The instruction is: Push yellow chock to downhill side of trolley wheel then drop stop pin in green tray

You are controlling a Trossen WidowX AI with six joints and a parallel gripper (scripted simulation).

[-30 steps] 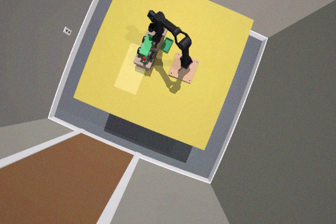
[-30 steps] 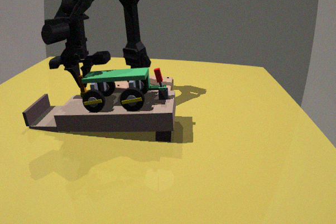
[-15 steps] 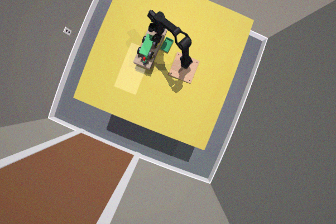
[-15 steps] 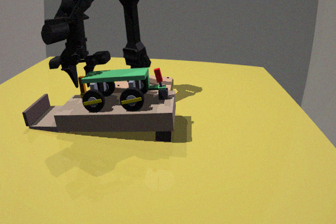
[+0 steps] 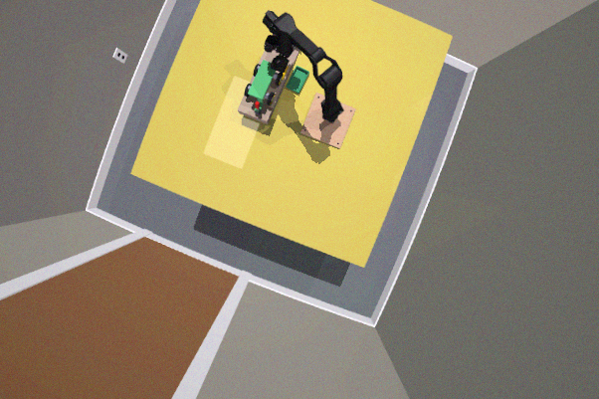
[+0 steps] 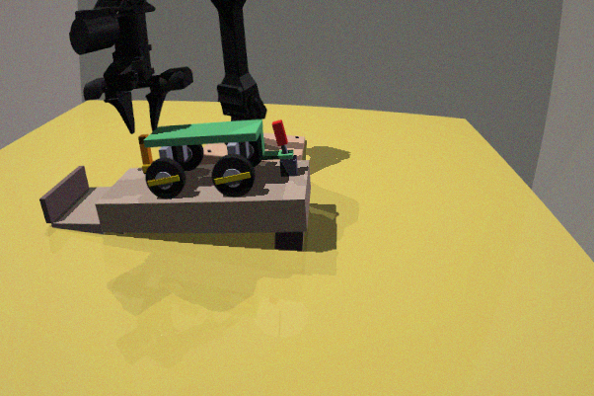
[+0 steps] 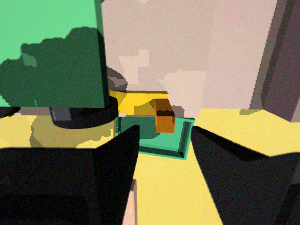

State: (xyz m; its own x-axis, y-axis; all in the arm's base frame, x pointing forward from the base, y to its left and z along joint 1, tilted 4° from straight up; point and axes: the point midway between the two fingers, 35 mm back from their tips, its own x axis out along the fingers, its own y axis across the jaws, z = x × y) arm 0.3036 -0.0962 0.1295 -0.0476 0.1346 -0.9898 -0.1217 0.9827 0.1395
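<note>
In the exterior view, the yellow tabletop (image 5: pixel 299 188) (image 6: pixel 395 320) (image 7: pixel 165 199) fills the lower part of the frame. Nearest on it, at the centre left, there is the pale brown wooden ramp (image 5: pixel 245 109) (image 6: pixel 207 216) (image 7: pixel 150 29), with an upright brown end board (image 6: pixel 66 194) at its low left end. On the ramp stands the small trolley with flat green top and black wheels (image 5: pixel 261 81) (image 6: pixel 207 132) (image 7: pixel 50 39). At its right, near the middle of the frame, the red-headed stop pin (image 5: pixel 257 105) (image 6: pixel 279 133) is standing in its holder, a little tilted.

On the far side, at the left end of the trolley, is the yellow chock with upright orange handle (image 5: pixel 285 73) (image 6: pixel 145 151) (image 7: pixel 164 110). It is close to the far downhill wheel; I cannot tell if they touch. Above it, the black claw (image 5: pixel 279 54) (image 6: pixel 143 131) (image 7: pixel 165 131) is partly open, its fingertips apart, and it grips nothing.

Farther back, the black arm (image 5: pixel 303 44) (image 6: pixel 234 34) rises from a pinkish square base plate (image 5: pixel 348 113) (image 6: pixel 301 141). In the top view, the green rectangular tray (image 5: pixel 306 77) (image 7: pixel 187 144) lies between ramp and base plate, in the upper middle.
</note>
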